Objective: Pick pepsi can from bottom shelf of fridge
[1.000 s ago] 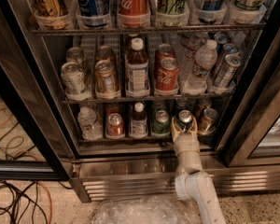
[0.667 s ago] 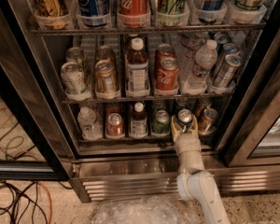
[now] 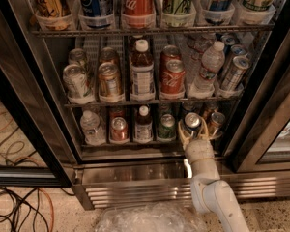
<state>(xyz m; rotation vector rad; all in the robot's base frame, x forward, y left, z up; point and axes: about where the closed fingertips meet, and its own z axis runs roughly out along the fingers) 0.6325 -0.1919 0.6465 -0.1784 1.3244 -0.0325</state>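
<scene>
The fridge [image 3: 58, 129] stands open with its shelves in view. On the dim bottom shelf [image 3: 135, 144] the pepsi can [image 3: 192, 122], short and dark blue with a silver top, stands in the second lane from the right. My gripper [image 3: 193, 129] reaches in from below on a white arm [image 3: 208, 178] and sits right at the can, around its lower front. The can's lower half is hidden behind the gripper. A green can [image 3: 167, 126] stands just left of it and another can [image 3: 215, 122] just right.
The bottom shelf also holds a water bottle [image 3: 91, 127], a red can [image 3: 119, 128] and a dark bottle [image 3: 143, 124]. The steel base grille [image 3: 135, 187] runs below. A black-edged door [image 3: 261, 120] stands close on the right. Cables [image 3: 14, 207] lie on the floor at left, clear plastic [image 3: 145, 219] at the bottom.
The arm has shifted very slightly to the right; the gripper stays at the pepsi can and the can has not visibly moved.
</scene>
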